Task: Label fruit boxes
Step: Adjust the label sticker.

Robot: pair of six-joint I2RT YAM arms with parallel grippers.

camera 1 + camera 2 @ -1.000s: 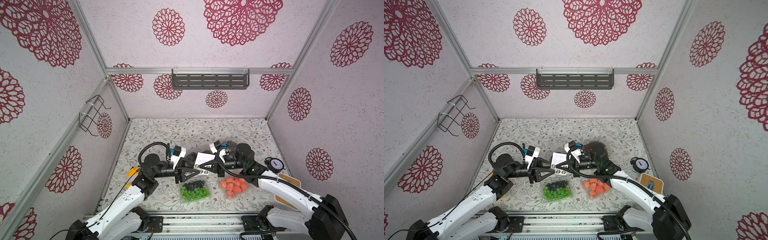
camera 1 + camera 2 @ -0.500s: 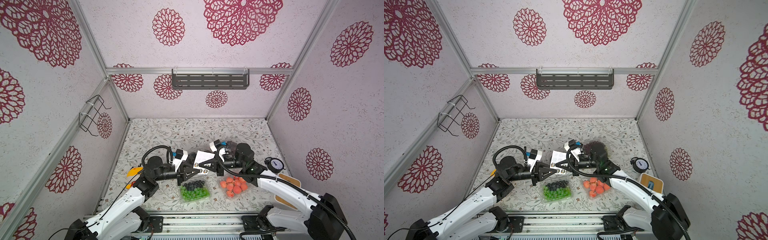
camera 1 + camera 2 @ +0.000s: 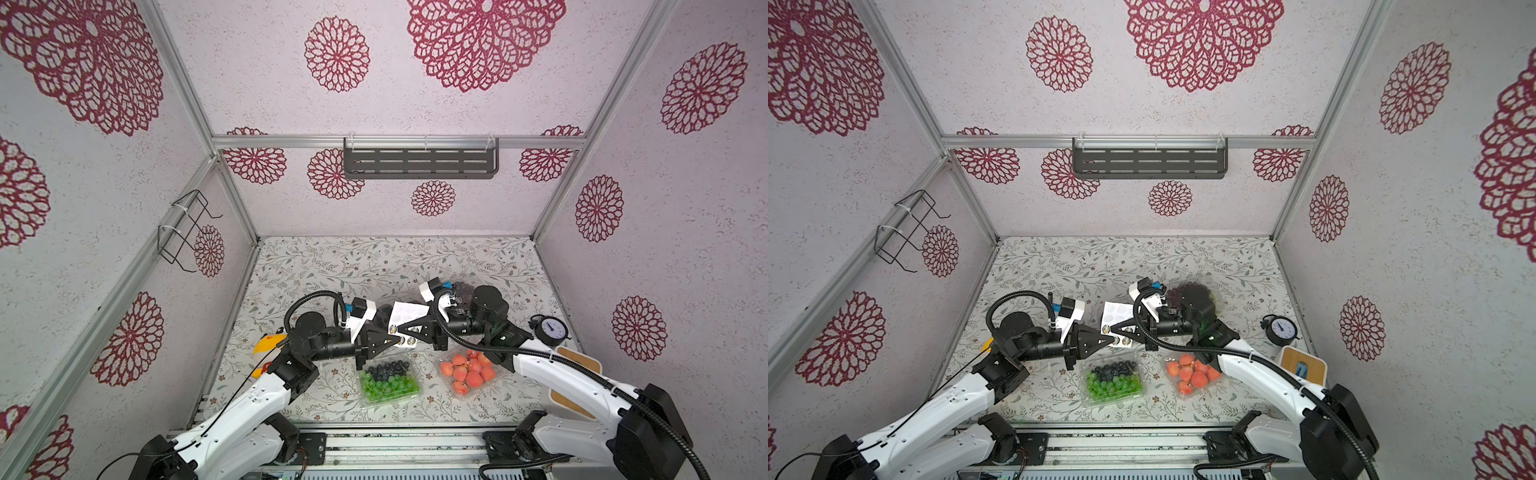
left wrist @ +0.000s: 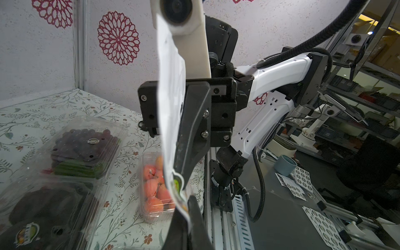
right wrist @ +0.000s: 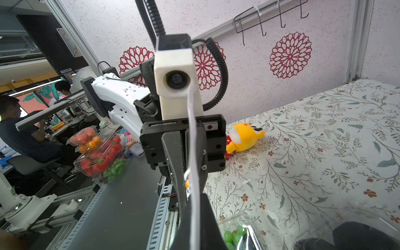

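Overhead, in both top views, the left gripper [image 3: 400, 338] and the right gripper [image 3: 399, 331] meet tip to tip above the floral table [image 3: 374, 266]. Each is clenched on the lower edge of the white sticker sheet [image 3: 406, 311], which rises between them. Taking that meeting point as the dial's centre, the green-and-blue fruit box [image 3: 388, 380] lies at 6 o'clock and the orange-red fruit box [image 3: 467, 372] at 4 o'clock. The dark purple fruit box [image 3: 461, 287] sits at 2 o'clock, partly behind the right wrist. The black fruit box [image 3: 383, 316] is mostly covered beneath the sheet.

From the left wrist, the left gripper's [image 4: 186, 207] fingers pinch the sheet's printed corner. One finger of the right gripper lies flat against the paper; the other is hidden behind it. The black fruit box [image 4: 43, 212] carries a round label [image 4: 27, 230], and so does the lid of the dark purple fruit box [image 4: 86, 142] just beside it.

From the right wrist, the sheet shows edge-on, with the right gripper's [image 5: 195, 207] fingers closed against both faces. The green-and-blue fruit box [image 5: 236, 233] lies below.
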